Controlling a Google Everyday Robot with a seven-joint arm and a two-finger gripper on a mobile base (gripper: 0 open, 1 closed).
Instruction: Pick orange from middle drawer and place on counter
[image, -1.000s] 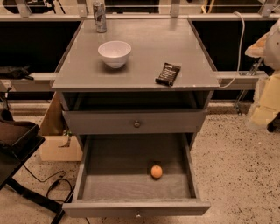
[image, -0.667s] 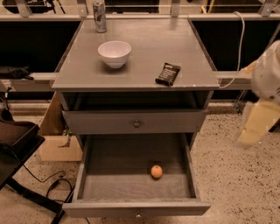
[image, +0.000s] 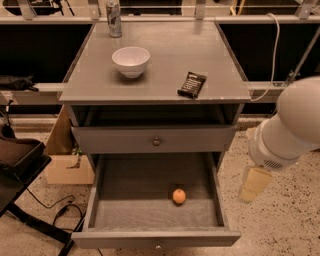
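Observation:
The orange (image: 179, 196) lies on the dark bottom of the middle drawer (image: 155, 238), which is pulled out wide, a little right of its centre and toward the front. The counter (image: 165, 60) is the grey top of the cabinet above it. My gripper (image: 255, 184) hangs from the white arm (image: 290, 125) at the right side of the view. It is outside the drawer, to the right of its right wall and above floor level, well apart from the orange.
On the counter stand a white bowl (image: 131, 60), a dark snack packet (image: 192, 84) near the right front, and a can (image: 114, 18) at the back. A slightly open drawer with a knob (image: 156, 141) sits above the wide-open drawer. A cardboard box (image: 65, 160) and a dark chair (image: 20, 165) stand at the left.
The arm has swung in from the right edge, lower and further left, bringing the gripper closer to the open drawer's right side. The orange and the counter items have not moved.

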